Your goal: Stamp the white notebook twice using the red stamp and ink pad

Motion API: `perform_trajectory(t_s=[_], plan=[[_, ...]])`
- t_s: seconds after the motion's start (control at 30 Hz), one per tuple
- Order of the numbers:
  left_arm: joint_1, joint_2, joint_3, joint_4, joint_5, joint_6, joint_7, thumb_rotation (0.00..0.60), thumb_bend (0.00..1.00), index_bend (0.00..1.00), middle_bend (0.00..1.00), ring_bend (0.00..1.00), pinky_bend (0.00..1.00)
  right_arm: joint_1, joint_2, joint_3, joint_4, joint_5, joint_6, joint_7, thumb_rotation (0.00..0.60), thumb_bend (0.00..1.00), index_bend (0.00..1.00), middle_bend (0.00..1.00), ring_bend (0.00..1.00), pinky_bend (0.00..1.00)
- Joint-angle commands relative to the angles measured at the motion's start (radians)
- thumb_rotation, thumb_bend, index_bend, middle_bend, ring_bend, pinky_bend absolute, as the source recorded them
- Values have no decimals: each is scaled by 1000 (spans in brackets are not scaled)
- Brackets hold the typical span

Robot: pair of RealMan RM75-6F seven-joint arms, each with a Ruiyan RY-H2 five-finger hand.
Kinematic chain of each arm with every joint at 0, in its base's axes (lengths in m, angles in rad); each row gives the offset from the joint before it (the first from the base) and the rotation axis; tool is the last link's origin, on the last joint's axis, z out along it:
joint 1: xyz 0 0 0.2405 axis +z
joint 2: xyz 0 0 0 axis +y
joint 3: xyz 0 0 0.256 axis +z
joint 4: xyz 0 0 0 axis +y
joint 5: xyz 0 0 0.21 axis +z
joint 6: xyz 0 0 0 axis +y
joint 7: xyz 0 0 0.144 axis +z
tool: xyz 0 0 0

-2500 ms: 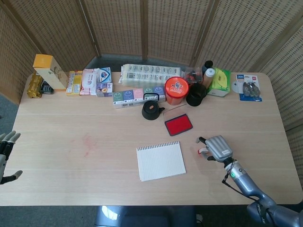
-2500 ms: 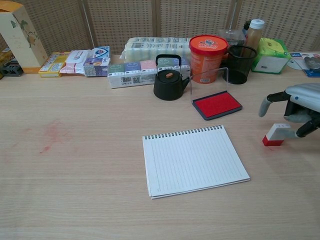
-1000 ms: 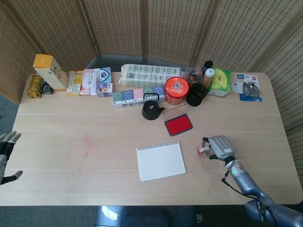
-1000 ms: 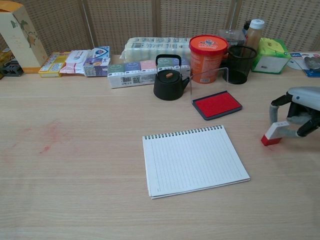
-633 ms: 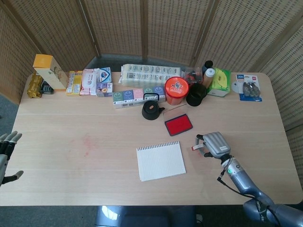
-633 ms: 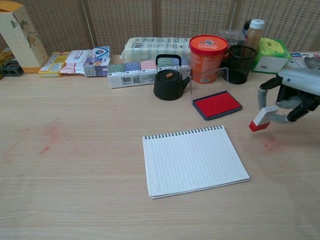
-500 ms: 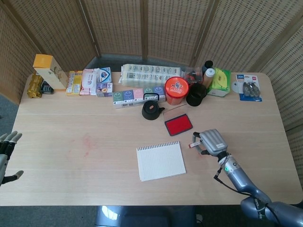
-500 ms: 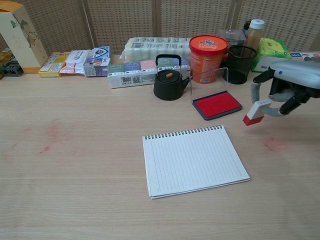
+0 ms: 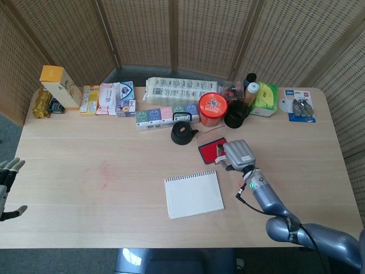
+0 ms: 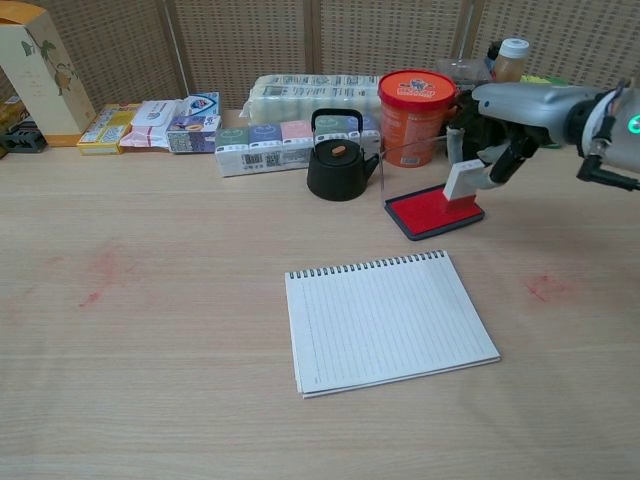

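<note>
Nearest on the wooden table (image 10: 150, 330) lies the white spiral notebook (image 10: 388, 320), flat and open to a blank lined page, its wire binding along the far edge. At the far left edge of the head view, off the table's near-left corner, the left hand (image 9: 7, 185) hangs with its fingers spread apart, holding nothing.

To the right of the notebook a faint red smudge (image 10: 541, 288) marks the wood; a paler reddish stain (image 10: 104, 268) shows on the left side of the table.

Just beyond the notebook's far right corner sits the red ink pad (image 10: 432, 211), its clear lid standing upright at the far edge. The right hand (image 10: 513, 115) reaches in from the right above it and pinches the red stamp (image 10: 462, 184) between thumb and fingers; the stamp's lower end is still in the air above the pad's red surface, its white body tilted slightly.

Left of the pad stands a small black teapot (image 10: 340, 160). Behind the pad are an orange tub with a red lid (image 10: 416, 102) and a black mesh cup (image 10: 483, 129), with a white-capped bottle (image 10: 508, 59) behind them. Further left, a row of small packets (image 10: 288, 144) lies in front of a long wrapped pack (image 10: 312, 93), then flat snack boxes (image 10: 150, 124), and at the far left corner a tall cream carton (image 10: 40, 72).
</note>
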Motion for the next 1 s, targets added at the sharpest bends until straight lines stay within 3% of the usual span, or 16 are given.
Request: perform_trajectory(t_s=[0.03, 0.5, 1.0], plan=[[-3, 4, -1, 4, -4, -6, -12, 600, 0, 0, 0, 0, 3, 59, -37, 24, 36, 110, -15, -81, 600, 498, 576, 1000, 1000, 1000], [-11, 7, -7, 11, -29, -25, -30, 600, 0, 0, 0, 0, 3, 210, -162, 59, 179, 400, 7, -234, 600, 501, 579, 1000, 1000, 1000], [-28, 4, -20, 30, -78, -65, -48, 600, 0, 0, 0, 0, 3, 270, -294, 35, 393, 481, -48, -247, 600, 503, 582, 1000, 1000, 1000]])
